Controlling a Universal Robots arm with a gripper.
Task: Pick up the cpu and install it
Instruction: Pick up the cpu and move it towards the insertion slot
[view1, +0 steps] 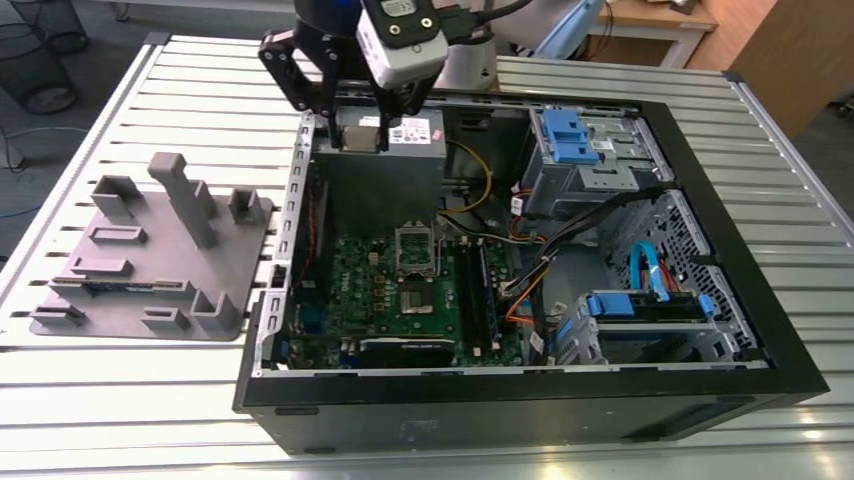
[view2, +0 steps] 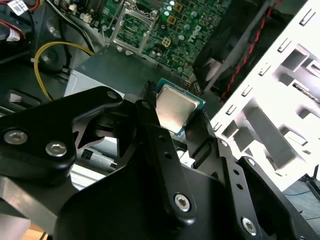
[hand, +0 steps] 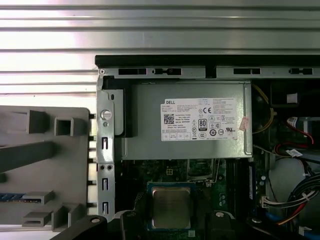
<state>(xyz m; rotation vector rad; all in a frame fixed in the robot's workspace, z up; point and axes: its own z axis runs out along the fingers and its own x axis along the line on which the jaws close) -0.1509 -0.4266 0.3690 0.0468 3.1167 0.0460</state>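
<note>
My gripper (view1: 360, 128) hangs over the back of the open computer case, above the grey power-supply box (view1: 400, 165). It is shut on the cpu (view2: 175, 107), a small square chip with a shiny metal top and a green edge, pinched between the two black fingers (view2: 150, 112). In the first wrist view the cpu (hand: 171, 206) sits over the green motherboard just past the power-supply box (hand: 185, 125). The hollow metal socket frame (view1: 416, 255) lies on the motherboard (view1: 367, 285), toward the case's front; the second wrist view shows the socket frame (view2: 131, 27) beyond the cpu.
A grey plastic tray (view1: 147, 260) with upright blocks stands on the slatted table at the exterior view's left, beside the case wall (view1: 287, 250). Blue drive bays (view1: 587, 140), coloured cables (view1: 534, 270) and a yellow cable (view2: 47, 55) crowd the case's other side.
</note>
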